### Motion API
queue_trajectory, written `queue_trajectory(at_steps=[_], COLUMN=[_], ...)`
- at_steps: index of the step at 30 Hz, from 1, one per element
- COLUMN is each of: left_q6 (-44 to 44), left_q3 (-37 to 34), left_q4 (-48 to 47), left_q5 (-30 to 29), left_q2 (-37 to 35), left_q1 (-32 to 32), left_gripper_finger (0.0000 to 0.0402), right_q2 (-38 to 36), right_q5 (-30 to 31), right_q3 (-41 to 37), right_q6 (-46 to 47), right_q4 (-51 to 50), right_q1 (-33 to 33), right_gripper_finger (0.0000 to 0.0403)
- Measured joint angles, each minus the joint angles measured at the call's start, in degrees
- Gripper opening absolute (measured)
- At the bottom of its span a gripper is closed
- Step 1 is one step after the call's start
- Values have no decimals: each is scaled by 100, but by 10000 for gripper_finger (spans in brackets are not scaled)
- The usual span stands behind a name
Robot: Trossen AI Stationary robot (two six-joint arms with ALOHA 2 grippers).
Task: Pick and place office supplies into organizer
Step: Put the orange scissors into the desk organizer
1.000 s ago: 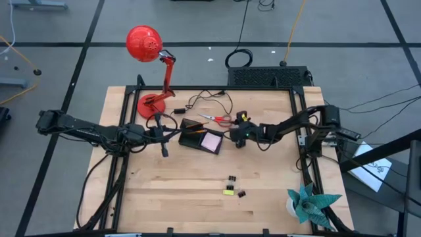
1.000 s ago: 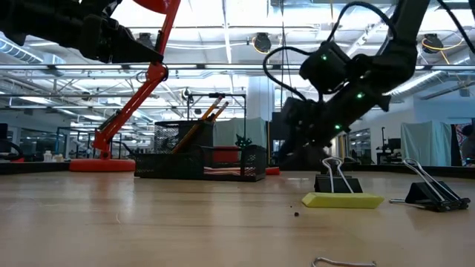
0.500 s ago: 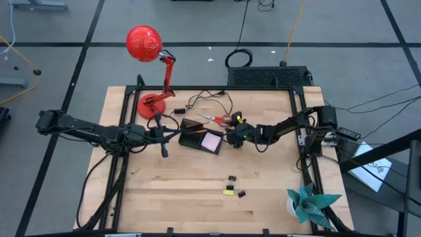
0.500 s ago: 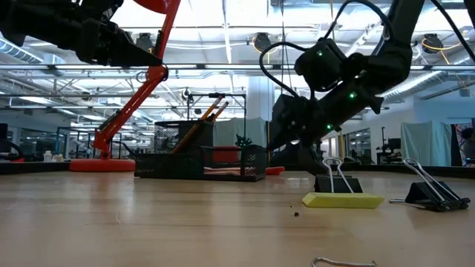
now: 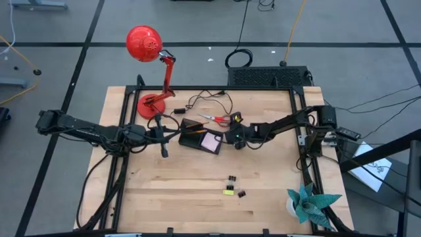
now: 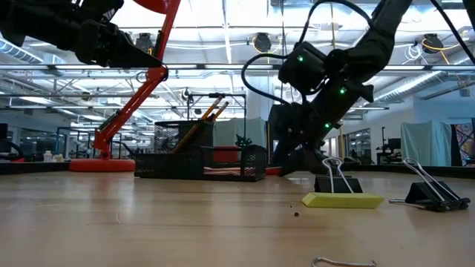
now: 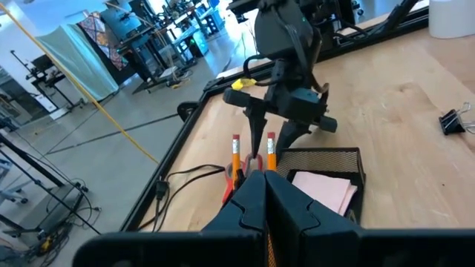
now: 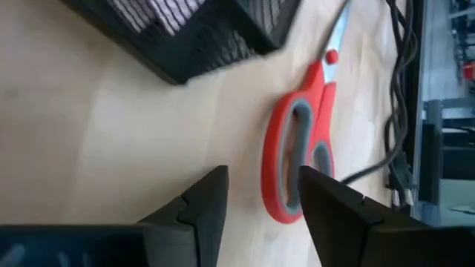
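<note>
Wooden table [image 5: 197, 178] with two dark arms reaching toward its middle. Organizer [image 5: 200, 137]: black mesh tray near the table's centre, slightly toward the far side; its taller compartment holds two orange pencils [image 7: 236, 154], leaning, and its low section holds a pink sticky-note pad [image 5: 211, 141]. Scissors [image 5: 220, 119]: red handles, lying flat on the wood just beyond the organizer, beside loose black cables [image 5: 207, 100]; in the right wrist view the handle loops [image 8: 297, 167] lie close past the fingertips, not touched. Right gripper [image 5: 231, 136]: low over the table just beside the organizer's right end and near the scissors' handles, fingers [image 8: 204, 204] spread apart with nothing between them. Left gripper [image 5: 172, 133]: hovering at the organizer's left end, fingers [image 7: 256, 200] pressed together, nothing seen held. Binder clips [image 5: 231, 179]: a few small black ones on the near half of the table, well apart from the organizer, with a small yellow-green piece [image 5: 228, 191] lying among them; the low view shows one clip standing just behind that piece. Red desk lamp [image 5: 150, 72]: base at the far left of the table. Teal paper plant [image 5: 309, 201]: near right corner.
</note>
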Motion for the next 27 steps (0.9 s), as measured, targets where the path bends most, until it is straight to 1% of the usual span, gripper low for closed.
queue_trajectory(at_steps=[4, 10, 13, 17, 21, 27], left_q6=[7, 6, 6, 7, 7, 11], left_q3=[0, 0, 0, 0, 0, 0], left_q4=[-2, -12, -17, -25, -31, -44], left_q5=[0, 0, 0, 0, 0, 0], left_q2=[0, 0, 0, 0, 0, 0], left_q1=[1, 1, 1, 1, 1, 1], left_gripper_finger=[8, 8, 8, 8, 8, 8], right_q2=[1, -2, -7, -7, -7, -7], right_q5=[185, 172, -63, -232, -563, -704], right_q3=[142, 216, 221, 221, 221, 218], right_q6=[-167, -215, -217, -254, -401, -513], right_q4=[-34, -45, 35, 106, 194, 456], right_q1=[-16, -171, -266, -334, -358, -390], right_gripper_finger=[162, 162, 162, 162, 162, 162])
